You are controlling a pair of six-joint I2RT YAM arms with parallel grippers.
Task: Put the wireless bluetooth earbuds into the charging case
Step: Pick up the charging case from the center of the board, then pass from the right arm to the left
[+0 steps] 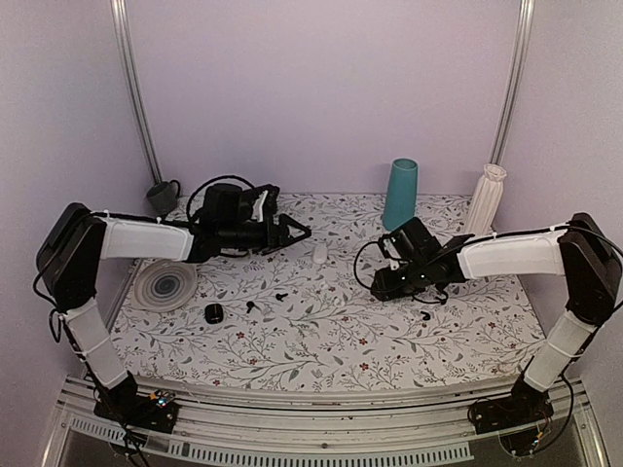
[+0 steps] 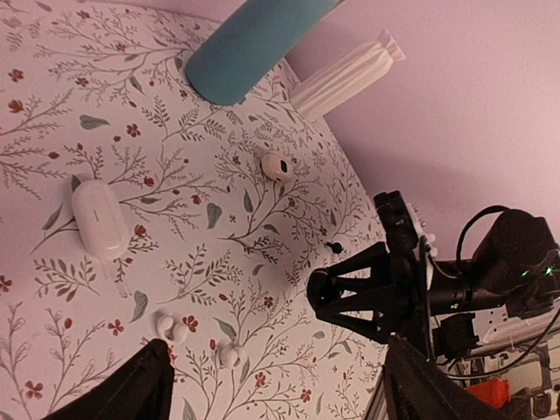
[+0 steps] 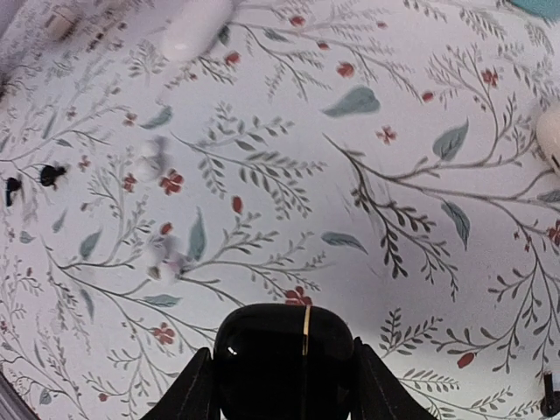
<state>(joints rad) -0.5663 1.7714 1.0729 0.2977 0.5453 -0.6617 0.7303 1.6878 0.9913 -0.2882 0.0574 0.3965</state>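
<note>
From above, the left gripper [image 1: 298, 233] is seen held out over the back middle of the table [image 1: 292, 365], near a white charging case [image 1: 319, 255]. The right gripper [image 1: 383, 285] is set low, right of centre. A black earbud [image 1: 280, 295] lies left of centre, with a second black bud [image 1: 253, 306] just beside it. A teal cup [image 1: 400, 195] and a ribbed white vase [image 1: 487, 199] are stood at the back wall, well apart from the work. In the left wrist view, the left fingers [image 2: 131, 389] are spread wide with nothing between them. A white earbud [image 2: 171, 328] and a second white bud [image 2: 232, 354] are seen on the cloth just ahead of them. This stance is judged to be kept so that the black case can be taken from the right gripper. In the right wrist view, a black charging case [image 3: 284, 359] is pinched between the right jaws and held close above the cloth. Its lid is seen to be shut. The case is probably gripped so that it can be handed to the left gripper. The black buds are seen at the far left edge of that view, so no bud is yet seated in a case.
</note>
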